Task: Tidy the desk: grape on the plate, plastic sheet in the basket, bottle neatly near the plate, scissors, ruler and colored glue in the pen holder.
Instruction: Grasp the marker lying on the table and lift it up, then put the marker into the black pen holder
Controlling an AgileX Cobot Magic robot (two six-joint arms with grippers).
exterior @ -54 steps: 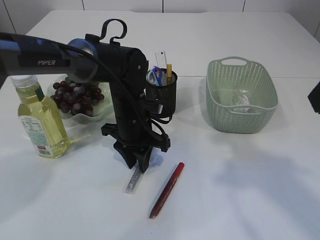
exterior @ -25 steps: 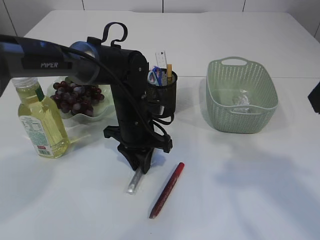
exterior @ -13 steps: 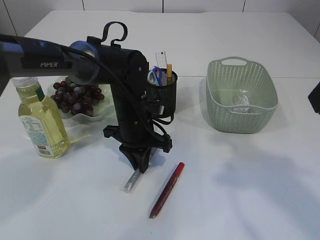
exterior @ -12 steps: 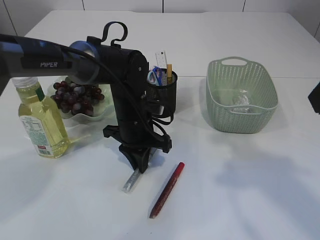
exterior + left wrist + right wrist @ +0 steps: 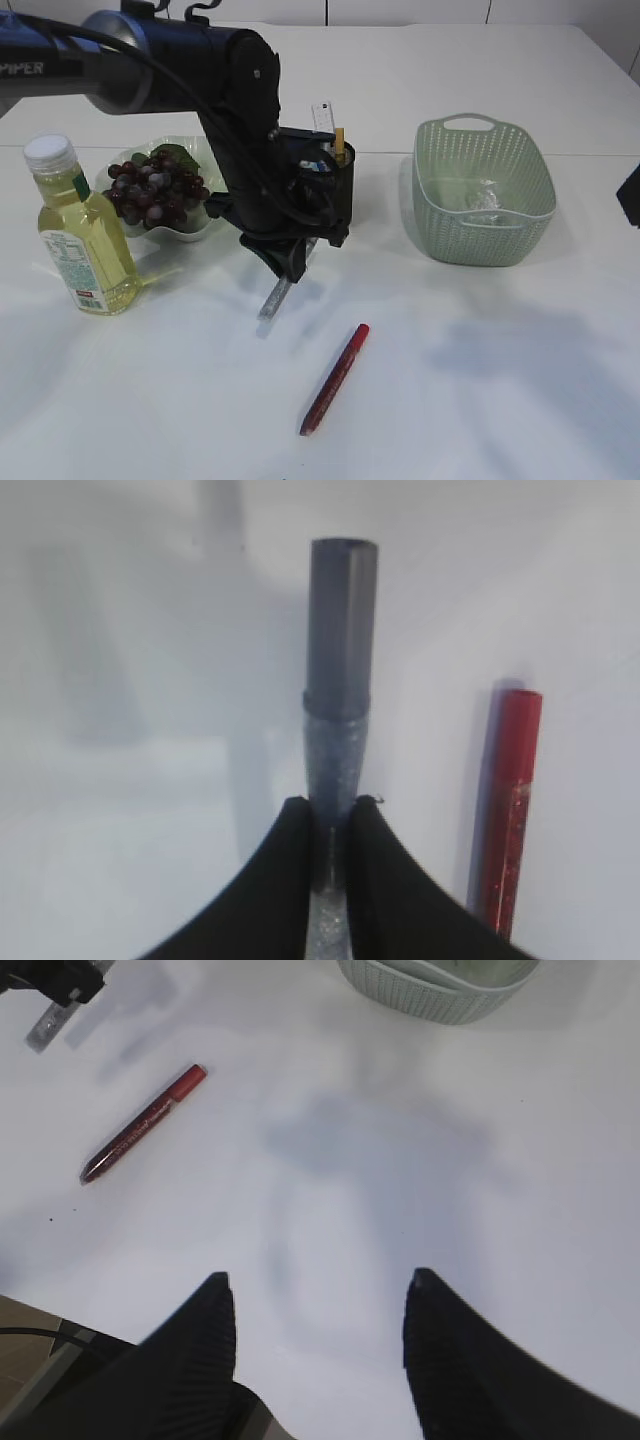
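The left gripper (image 5: 330, 825) pinches a silver glue pen (image 5: 273, 297) clear of the table, both ends sticking out past the jaws. The arm blocks most of the pen holder (image 5: 335, 195). A red pen (image 5: 334, 379) lies apart. The right gripper (image 5: 318, 1310) hangs spread, holding nothing.

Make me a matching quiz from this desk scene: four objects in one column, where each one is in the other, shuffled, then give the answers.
Objects:
1. silver glitter glue pen
2. red glitter glue pen
3. dark purple grapes
4. crumpled clear plastic sheet

Places:
A. inside the green woven basket
B. lying loose on the white table
C. clamped in the left claw
D. on the pale green plate

Pairs: 1-C, 2-B, 3-D, 4-A
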